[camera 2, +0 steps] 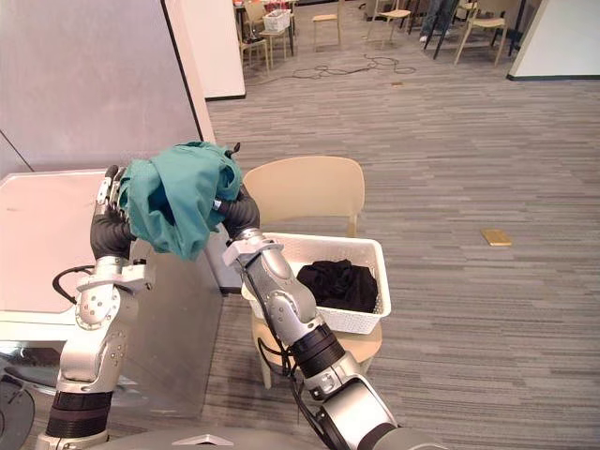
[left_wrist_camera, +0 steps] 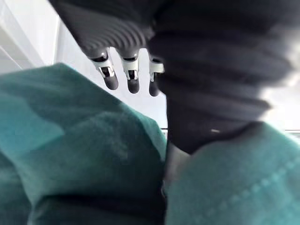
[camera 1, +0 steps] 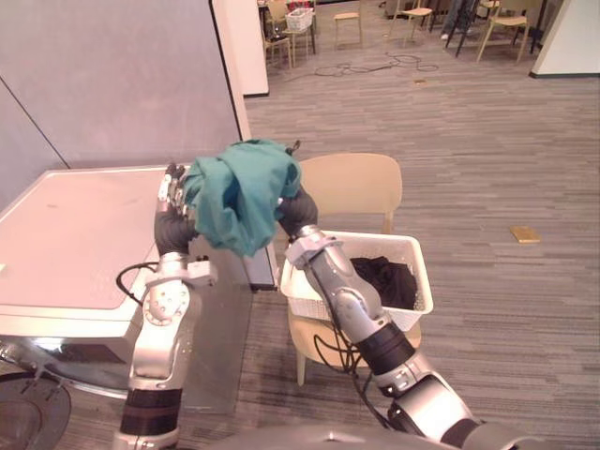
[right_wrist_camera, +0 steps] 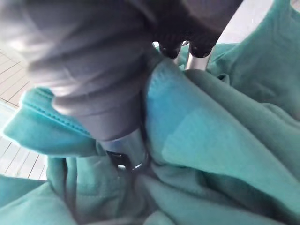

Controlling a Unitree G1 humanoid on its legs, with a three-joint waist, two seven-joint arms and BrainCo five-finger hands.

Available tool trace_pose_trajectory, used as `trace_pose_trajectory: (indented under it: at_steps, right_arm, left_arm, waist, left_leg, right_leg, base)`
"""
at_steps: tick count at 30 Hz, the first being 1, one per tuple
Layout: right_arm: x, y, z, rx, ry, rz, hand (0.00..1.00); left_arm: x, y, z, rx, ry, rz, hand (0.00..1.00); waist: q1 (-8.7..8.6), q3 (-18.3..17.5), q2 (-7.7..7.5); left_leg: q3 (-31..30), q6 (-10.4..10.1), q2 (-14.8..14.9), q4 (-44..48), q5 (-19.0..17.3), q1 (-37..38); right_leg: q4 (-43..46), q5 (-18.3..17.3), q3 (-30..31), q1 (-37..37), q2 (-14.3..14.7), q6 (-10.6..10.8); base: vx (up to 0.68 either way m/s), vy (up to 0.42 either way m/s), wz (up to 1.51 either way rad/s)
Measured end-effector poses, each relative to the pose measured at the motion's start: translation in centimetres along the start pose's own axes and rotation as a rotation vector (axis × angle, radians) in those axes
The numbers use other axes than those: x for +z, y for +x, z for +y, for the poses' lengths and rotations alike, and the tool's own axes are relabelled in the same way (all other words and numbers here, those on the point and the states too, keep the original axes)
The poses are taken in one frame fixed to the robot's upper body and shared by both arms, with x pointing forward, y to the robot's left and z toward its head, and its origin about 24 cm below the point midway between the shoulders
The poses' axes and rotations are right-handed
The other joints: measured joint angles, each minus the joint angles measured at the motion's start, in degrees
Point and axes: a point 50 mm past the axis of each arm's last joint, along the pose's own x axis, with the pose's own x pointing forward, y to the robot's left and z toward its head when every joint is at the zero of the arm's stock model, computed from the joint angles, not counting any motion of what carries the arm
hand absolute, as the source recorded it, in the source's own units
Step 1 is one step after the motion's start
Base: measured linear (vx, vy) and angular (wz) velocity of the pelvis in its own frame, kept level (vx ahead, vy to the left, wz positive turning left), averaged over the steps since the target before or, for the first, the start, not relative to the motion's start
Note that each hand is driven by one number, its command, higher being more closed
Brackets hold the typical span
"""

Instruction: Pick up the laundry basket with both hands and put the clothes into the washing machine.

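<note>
Both arms rise from the bottom of the frame and meet just above and left of centre, holding a green garment point(camera 1: 239, 192) between them. The left hand point(camera 1: 170, 187) stands upright at the garment's left edge. In its wrist view its fingers point(left_wrist_camera: 132, 78) are straight and spread slightly apart, standing clear of the cloth and not curled round it. The right hand point(right_wrist_camera: 124, 147) comes in from the lower right, its forearm slanting up across the frame. Its thumb and fingers sink into the green folds and grip the cloth.

The white laundry basket point(camera 1: 375, 235) sits on the seat of a beige chair point(camera 1: 352, 183) just right of centre, below and right of the raised hands, with black clothes point(camera 1: 389, 279) heaped inside. The right forearm crosses in front of the basket's left side. The washing machine point(camera 1: 66, 244) fills the left of the frame, and its flat white top lies below and left of the garment. A grey partition point(camera 1: 112, 84) rises behind it at upper left.

Bare striped carpet point(camera 1: 487, 141) runs across the right half, with a small tan object point(camera 1: 525, 234) lying on it at the right edge.
</note>
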Motion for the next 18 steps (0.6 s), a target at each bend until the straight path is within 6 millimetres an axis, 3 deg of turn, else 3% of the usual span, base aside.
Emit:
trace_pose_trajectory:
  at_steps: [15,16,18]
  right_arm:
    - [-0.9,-0.8,-0.6,-0.003,0.005,0.056,1.0]
    - [-0.9,-0.8,-0.6,-0.003,0.007,0.057,1.0]
    - [-0.9,-0.8,-0.6,-0.004,0.005,0.058,1.0]
  left_arm:
    - [0.1,-0.1,-3.9,-0.326,0.0,0.013,0.0]
    - [0.1,-0.1,-4.2,-0.348,-0.006,0.016,1.0]
    - [0.1,0.0,-4.6,-0.379,-0.012,0.02,1.0]
  waist:
    - [-0.97,-0.7,-0.38]
    - [-1.07,-0.7,-0.4]
    - [-1.37,-0.8,-0.48]
  left_leg:
    - [0.0,0.1,0.0,0.0,-0.1,0.1]
    - [0.0,0.1,0.0,0.0,-0.1,0.1]
    - [0.1,0.1,0.0,0.0,-0.1,0.1]
  right_leg:
    - [-0.3,-0.2,0.0,0.1,0.0,-0.3]
    - [-0.4,-0.2,0.0,-0.2,0.0,-0.3]
    - [-0.4,-0.2,0.0,-0.3,0.0,-0.3]
  base:
    - [-0.04,-0.01,0.0]
    - [0.0,0.0,0.0]
    - [0.0,0.0,0.0]
